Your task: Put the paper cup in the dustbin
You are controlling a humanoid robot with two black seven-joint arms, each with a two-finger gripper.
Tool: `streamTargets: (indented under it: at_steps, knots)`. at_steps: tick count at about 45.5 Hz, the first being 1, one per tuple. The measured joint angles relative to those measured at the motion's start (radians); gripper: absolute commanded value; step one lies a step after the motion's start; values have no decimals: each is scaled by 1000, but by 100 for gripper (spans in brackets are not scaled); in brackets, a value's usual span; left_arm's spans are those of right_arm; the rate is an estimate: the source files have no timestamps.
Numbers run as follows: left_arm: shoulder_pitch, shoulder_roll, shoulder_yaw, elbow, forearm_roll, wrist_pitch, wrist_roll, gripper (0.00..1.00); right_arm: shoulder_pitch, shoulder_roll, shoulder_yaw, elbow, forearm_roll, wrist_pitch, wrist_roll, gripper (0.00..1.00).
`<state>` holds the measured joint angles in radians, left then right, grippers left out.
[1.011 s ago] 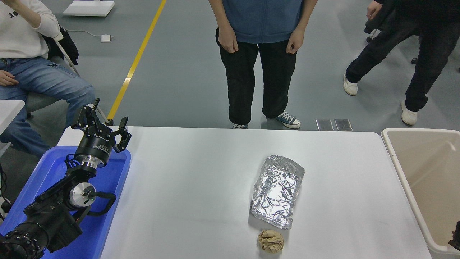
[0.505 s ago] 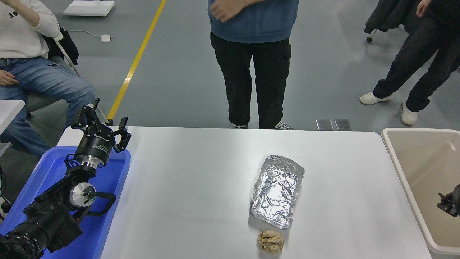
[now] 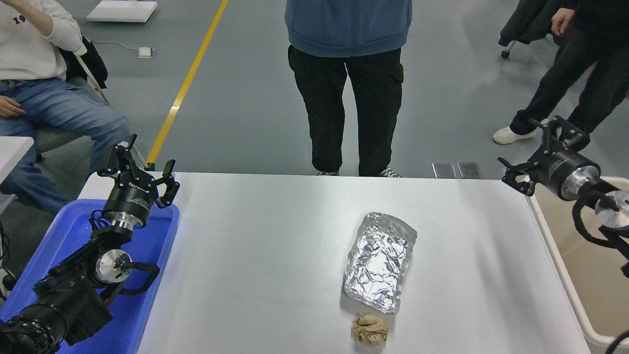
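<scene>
My left hand (image 3: 140, 162) sits parked at the lower left of the frame, fingers spread. My right hand (image 3: 540, 150) hangs raised at the right edge, fingers apart, holding nothing.

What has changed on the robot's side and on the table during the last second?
The right gripper rose from the lower right edge, over the dustbin, to the table's far right corner; it is open and empty. The left gripper, foil tray and brown paper ball stayed put. No paper cup is visible.
</scene>
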<state>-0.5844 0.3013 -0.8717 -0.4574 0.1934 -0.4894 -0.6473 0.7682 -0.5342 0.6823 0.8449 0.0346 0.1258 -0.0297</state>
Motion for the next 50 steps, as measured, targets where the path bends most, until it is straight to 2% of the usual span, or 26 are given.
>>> streamTargets:
  at_steps: [9,23,50]
  knots:
    - [0,1,0,0,0,0,0,100,4,120,4,-30,-113,-4,32,100]
    - [1,1,0,0,0,0,0,100,2,272,3,-197,-262,-5,204,100]
    - [1,1,0,-1,0,0,0,100,5,456,89,-346,-95,-4,279,100]
